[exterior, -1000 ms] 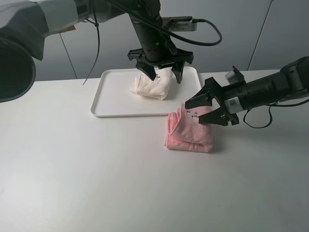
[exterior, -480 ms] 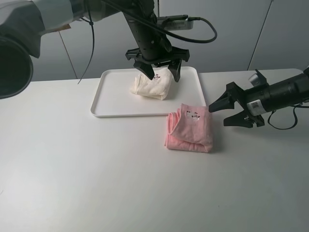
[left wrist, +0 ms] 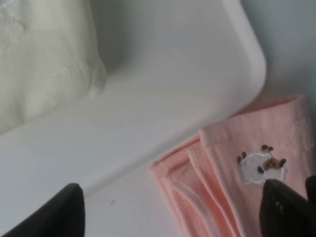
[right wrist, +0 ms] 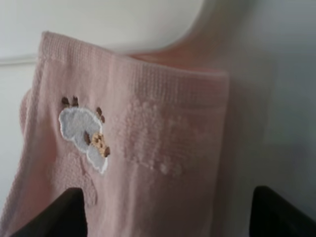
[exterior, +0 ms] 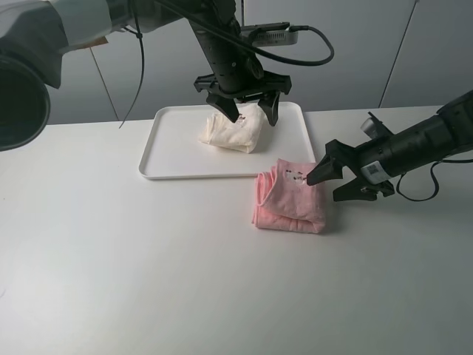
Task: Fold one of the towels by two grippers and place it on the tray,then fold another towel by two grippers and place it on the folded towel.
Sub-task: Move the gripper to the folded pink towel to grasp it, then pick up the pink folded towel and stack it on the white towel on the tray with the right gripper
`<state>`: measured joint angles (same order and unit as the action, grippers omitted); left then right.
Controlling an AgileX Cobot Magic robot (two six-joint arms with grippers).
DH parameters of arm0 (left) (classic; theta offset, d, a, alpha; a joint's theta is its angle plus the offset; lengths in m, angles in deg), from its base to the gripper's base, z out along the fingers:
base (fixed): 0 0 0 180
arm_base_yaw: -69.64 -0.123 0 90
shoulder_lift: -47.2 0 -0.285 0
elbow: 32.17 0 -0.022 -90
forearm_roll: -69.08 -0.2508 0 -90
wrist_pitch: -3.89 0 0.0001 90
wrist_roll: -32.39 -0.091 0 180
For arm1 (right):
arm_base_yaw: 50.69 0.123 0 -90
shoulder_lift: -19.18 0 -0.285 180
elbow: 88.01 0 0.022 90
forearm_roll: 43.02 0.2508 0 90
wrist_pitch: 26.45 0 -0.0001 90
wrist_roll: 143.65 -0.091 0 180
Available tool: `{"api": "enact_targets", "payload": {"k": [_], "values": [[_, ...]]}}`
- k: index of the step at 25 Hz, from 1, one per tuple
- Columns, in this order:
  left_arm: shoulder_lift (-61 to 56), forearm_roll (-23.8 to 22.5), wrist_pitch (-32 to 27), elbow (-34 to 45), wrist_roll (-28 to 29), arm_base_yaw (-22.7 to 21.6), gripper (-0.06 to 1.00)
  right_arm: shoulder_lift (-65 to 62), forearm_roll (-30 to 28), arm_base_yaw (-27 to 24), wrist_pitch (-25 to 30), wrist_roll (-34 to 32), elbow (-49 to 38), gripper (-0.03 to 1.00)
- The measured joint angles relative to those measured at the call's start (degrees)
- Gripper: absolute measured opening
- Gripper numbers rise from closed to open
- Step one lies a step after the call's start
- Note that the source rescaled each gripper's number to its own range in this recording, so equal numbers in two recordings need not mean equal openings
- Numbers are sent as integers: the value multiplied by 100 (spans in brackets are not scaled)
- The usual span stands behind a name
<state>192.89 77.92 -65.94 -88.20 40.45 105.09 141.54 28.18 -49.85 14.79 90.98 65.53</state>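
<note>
The cream towel (exterior: 233, 132) (left wrist: 44, 59) lies folded on the white tray (exterior: 177, 148) (left wrist: 173, 74). Right above it hangs my left gripper (exterior: 250, 112) (left wrist: 171, 190), open and holding nothing. On the table just off the tray's near right corner sits the pink towel (exterior: 290, 198) (left wrist: 247, 163) (right wrist: 148, 148), folded, with a small sheep patch on top. My right gripper (exterior: 327, 187) (right wrist: 168, 197) is low at the pink towel's right edge. It is open, its fingers (right wrist: 54, 212) spread wide over the cloth, which they do not grip.
The white table (exterior: 148, 281) stretches bare in front and to the left. The tray's rounded corner (right wrist: 98, 19) lies close behind the pink towel. A grey wall stands behind the table. The left arm's cables hang above the tray.
The right gripper pulled back to the right, away from the pink towel, then came back to its right edge. The left gripper stayed over the cream towel. Both towels stayed put.
</note>
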Motion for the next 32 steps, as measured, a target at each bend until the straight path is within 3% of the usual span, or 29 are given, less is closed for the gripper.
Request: {"api": "enact_targets", "payload": {"k": [7,16,19,24,26,32], "values": [[0,11,0,0,-35,0,92,142,17,244,-243,-89,0,71],[0,22,0,0,-146,0,92,620,667,368,399,-20,60,68],[0,10,0,0,-199,0,92,697,751,395,401,-6,60,58],[0,10,0,0,-208,0,92,744,635,418,127,6,60,21],[0,1,0,0,-208,0,92,755,625,429,93,17,60,13],[0,1,0,0,-220,0,92,755,695,429,140,279,60,13]]}}
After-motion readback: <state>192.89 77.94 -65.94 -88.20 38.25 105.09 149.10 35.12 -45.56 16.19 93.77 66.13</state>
